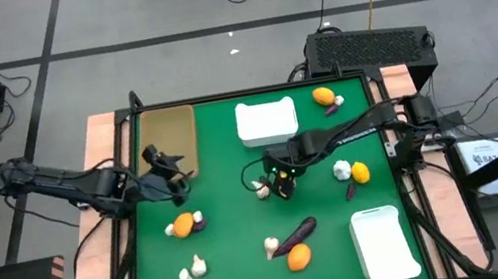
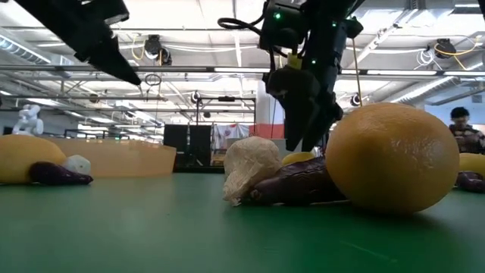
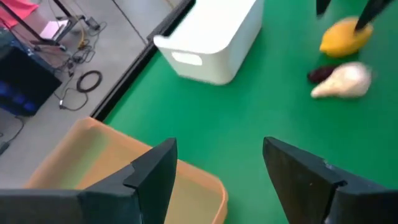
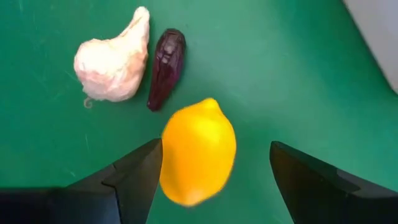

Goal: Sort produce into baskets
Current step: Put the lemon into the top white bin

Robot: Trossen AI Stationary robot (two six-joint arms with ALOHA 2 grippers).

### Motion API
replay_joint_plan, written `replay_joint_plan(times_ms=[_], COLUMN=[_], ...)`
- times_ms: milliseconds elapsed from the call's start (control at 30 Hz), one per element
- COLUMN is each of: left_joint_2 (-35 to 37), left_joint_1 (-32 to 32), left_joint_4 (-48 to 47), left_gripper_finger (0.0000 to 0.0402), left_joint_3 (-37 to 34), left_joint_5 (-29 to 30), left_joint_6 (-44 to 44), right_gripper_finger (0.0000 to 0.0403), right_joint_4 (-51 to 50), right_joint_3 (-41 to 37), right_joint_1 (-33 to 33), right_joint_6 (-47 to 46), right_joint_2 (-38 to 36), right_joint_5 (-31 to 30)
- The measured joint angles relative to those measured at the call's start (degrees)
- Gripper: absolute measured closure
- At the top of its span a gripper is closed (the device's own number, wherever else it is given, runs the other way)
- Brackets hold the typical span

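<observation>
**Hovering over the lemon: right claw lined up, nothing gripped**

Right gripper (image 4: pixel 211 177) hangs with fingers spread and empty near the table's middle, in front of the white bin (image 1: pixel 266 119) at the far edge. Directly under it lies a yellow lemon (image 4: pixel 198 152), sitting between the two fingers in the wrist view but closer to one of them; its long axis runs roughly along the fingers, not across the gap. Just beyond the lemon, on the tan tray's side, lie a garlic bulb (image 4: pixel 113 59) and a small purple piece (image 4: pixel 166 67), side by side and close to it.

Left gripper (image 3: pixel 217 174) waits, also spread and empty, at the near end of the tan tray (image 3: pixel 93 162), well apart from the lemon.

Judgement: right arm is clearly nearer; a straight descent should bracket the lemon, with a slight sideways correction to centre it
</observation>
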State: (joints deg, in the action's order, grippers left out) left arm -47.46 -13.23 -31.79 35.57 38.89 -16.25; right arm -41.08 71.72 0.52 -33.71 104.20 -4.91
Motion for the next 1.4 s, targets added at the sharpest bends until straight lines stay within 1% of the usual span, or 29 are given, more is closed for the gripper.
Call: replay_joint_plan(times_ms=[167, 433, 533, 633, 800, 867, 967, 1067, 1200, 1267, 1400], left_joint_2=[0.71, 0.68, 0.66, 0.66, 0.68, 0.68, 0.68, 0.68, 0.68, 0.68, 0.68], left_joint_1=[-0.02, -0.02, -0.02, -0.02, 0.62, 1.18, 2.25, 3.76, 6.70, 8.19, 10.79], left_joint_4=[1.51, 1.33, 1.29, 1.31, 2.01, 3.16, 4.30, 4.44, 6.60, 8.62, 11.98], left_gripper_finger=[0.0155, 0.0155, 0.0155, 0.0155, 0.0155, 0.0155, 0.0155, 0.0155, 0.0155, 0.0155, 0.0155], left_joint_3=[-0.02, -0.02, -0.02, -0.02, -0.02, -0.02, -0.02, 0.00, -0.02, -0.02, -0.02], left_joint_5=[-0.50, -0.97, -1.11, -1.11, -0.97, -0.90, -0.88, -0.90, -0.90, -0.93, -1.38], left_joint_6=[0.40, 0.52, 0.59, 2.09, 4.95, 6.30, 7.79, 8.30, 11.10, 12.73, 16.23], right_gripper_finger=[0.0115, 0.0115, 0.0123, 0.0142, 0.0188, 0.0200, 0.0203, 0.0194, 0.0188, 0.0188, 0.0189], right_joint_4=[0.21, 0.30, 0.61, 0.62, 0.57, 0.39, 0.42, 0.99, 5.62, 10.10, 19.68], right_joint_3=[0.00, -0.02, -0.02, -0.02, 0.02, 0.00, 0.00, 0.00, 0.02, 0.03, 0.09], right_joint_1=[-0.64, -0.64, -0.64, -0.64, -0.48, -0.29, 0.38, 1.77, 4.91, 6.92, 11.29], right_joint_6=[-0.13, -0.20, -0.18, -0.10, 0.29, 1.36, 2.70, 5.05, 8.74, 10.27, 13.02], right_joint_2=[2.33, 6.42, 6.69, 6.67, 5.18, 4.25, 1.71, -1.51, -5.67, -6.84, -7.23], right_joint_5=[0.13, 0.39, 0.40, 0.42, 0.47, 0.50, 0.54, -0.21, -5.19, -7.28, -8.55])
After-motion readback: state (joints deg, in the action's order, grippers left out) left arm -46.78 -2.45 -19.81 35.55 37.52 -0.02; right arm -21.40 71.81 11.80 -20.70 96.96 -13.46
